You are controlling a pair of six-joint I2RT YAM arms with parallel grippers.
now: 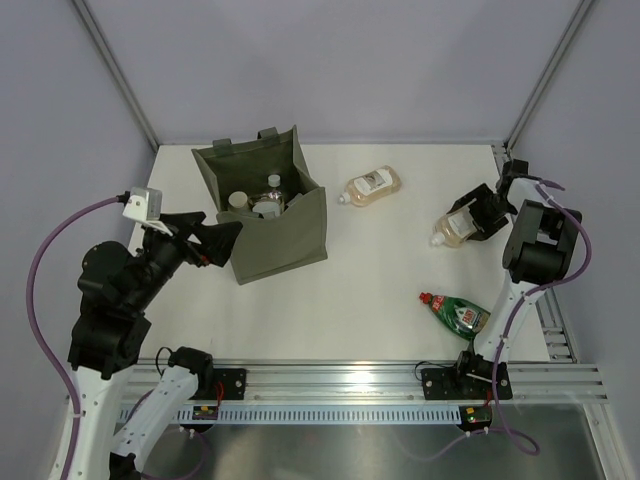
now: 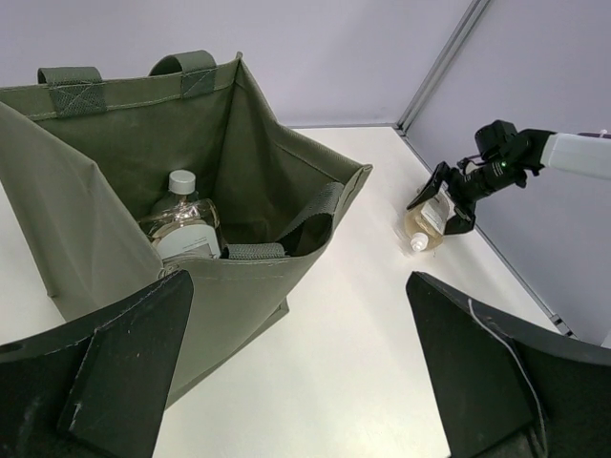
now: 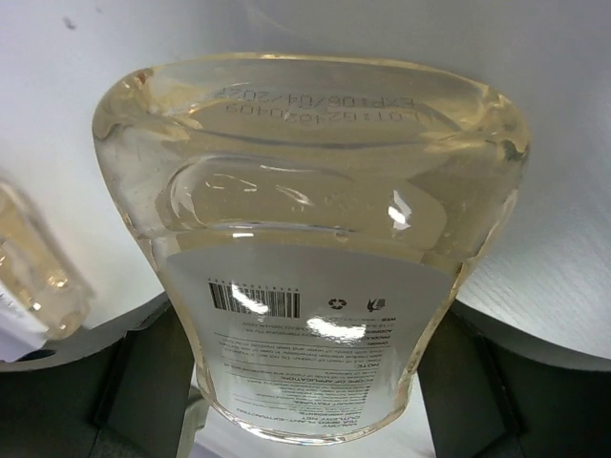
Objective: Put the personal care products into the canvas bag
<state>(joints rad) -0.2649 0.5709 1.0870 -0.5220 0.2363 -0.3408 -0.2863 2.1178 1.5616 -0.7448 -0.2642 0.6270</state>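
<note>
The olive canvas bag [image 1: 285,235] stands open at the left centre, with a clear bottle with a white cap [image 2: 183,232] and other containers [image 1: 238,200] inside. My left gripper [image 1: 225,240] is open and empty, just beside the bag's near left wall; in the left wrist view [image 2: 305,382] the bag [image 2: 248,296] is right in front. My right gripper [image 1: 482,215] is shut on an amber bottle [image 1: 452,230] at the far right, its base filling the right wrist view [image 3: 315,248]. A second amber bottle [image 1: 372,185] lies right of the bag. A green red-capped bottle [image 1: 456,313] lies near the right arm's base.
The second amber bottle shows at the left edge of the right wrist view [image 3: 29,272]. Grey enclosure walls and metal posts [image 1: 540,85] bound the white table [image 1: 370,290]. A rail [image 1: 350,380] runs along the near edge.
</note>
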